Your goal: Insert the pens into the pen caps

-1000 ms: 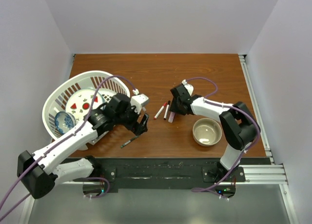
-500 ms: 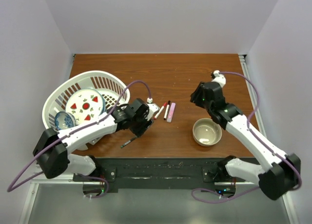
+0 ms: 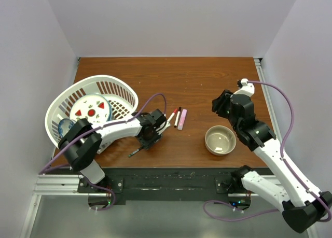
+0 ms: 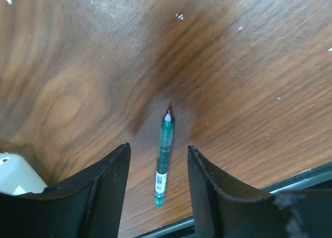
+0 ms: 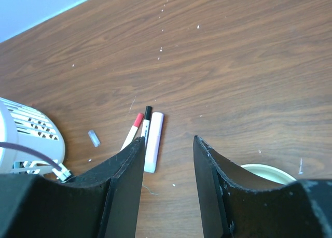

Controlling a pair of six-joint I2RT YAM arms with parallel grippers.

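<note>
Green thin pen (image 4: 164, 157) lies flat on the wooden bench (image 4: 249, 67), low in the frame, inside the gaping left claw (image 4: 157, 147), untouched. Right claw (image 5: 168, 139) gapes too, empty; three other pens (image 5: 146, 125) lie centre left.

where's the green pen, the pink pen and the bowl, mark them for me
green pen (image 4: 163, 157), left wrist view, middle of the barrel
pink pen (image 5: 153, 143), right wrist view, middle of the barrel
bowl (image 3: 220, 140), top view, bare inside

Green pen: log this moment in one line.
left gripper: open above green pen, not touching | green pen: flat on table, uncapped | right gripper: open, empty
</note>
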